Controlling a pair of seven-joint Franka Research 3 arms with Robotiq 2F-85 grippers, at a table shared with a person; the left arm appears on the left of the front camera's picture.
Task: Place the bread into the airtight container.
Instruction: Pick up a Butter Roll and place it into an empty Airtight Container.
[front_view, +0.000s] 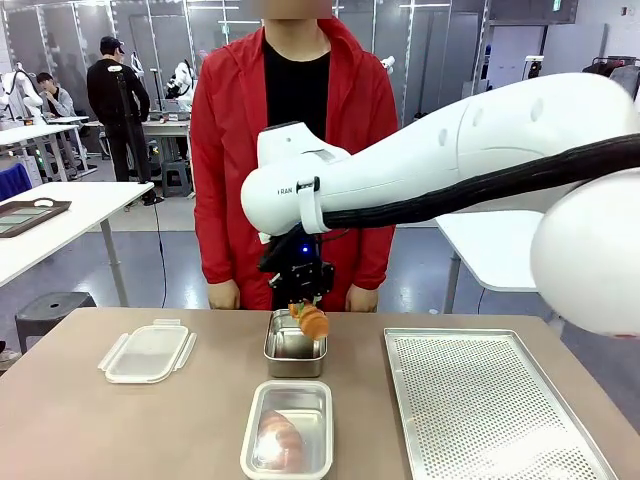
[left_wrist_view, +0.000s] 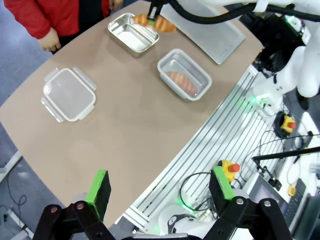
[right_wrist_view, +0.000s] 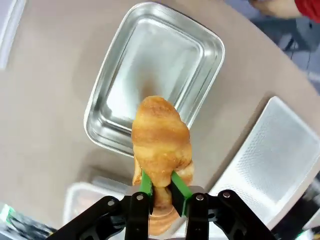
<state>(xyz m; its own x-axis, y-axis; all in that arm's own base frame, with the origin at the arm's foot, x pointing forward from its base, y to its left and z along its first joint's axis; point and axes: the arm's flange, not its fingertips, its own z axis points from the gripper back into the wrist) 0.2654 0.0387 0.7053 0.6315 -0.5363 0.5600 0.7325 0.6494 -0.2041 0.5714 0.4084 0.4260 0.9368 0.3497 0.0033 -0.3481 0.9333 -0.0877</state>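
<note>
The bread (front_view: 313, 320) (left_wrist_view: 165, 25) (right_wrist_view: 161, 145), a golden croissant, hangs in the air, pinched around its middle between the green pads of the right claw (front_view: 299, 306) (right_wrist_view: 161, 182), whose fingers stand narrow and closed on it. Reading the table (front_view: 200, 420) as a clock face with the person at 12 and the robot at 6, the bread is held just toward 12 from the middle, over the rim of the far steel box (front_view: 270, 352) (left_wrist_view: 118, 34) (right_wrist_view: 95, 112), which lies bare inside. Straight toward 6 from that box, just beside it, sits the near clear plastic box (front_view: 250, 440) (left_wrist_view: 165, 67) with a second bread (front_view: 280, 440) (left_wrist_view: 181, 82) lying in it. Toward 9, well apart from both boxes, a clear lid (front_view: 148, 352) (left_wrist_view: 69, 94) with side clips lies flat on the table. Toward 3 lies a wide perforated metal tray (front_view: 490, 410) (left_wrist_view: 210, 35) (right_wrist_view: 270, 160). At 12 the person (front_view: 230, 130) in a red jacket stands against the table's edge, hands (front_view: 224, 295) hanging near it. The left claw (left_wrist_view: 160, 185) hangs high over the table's robot-side edge, its fingers (left_wrist_view: 100, 187) spread wide and holding nothing.
</note>
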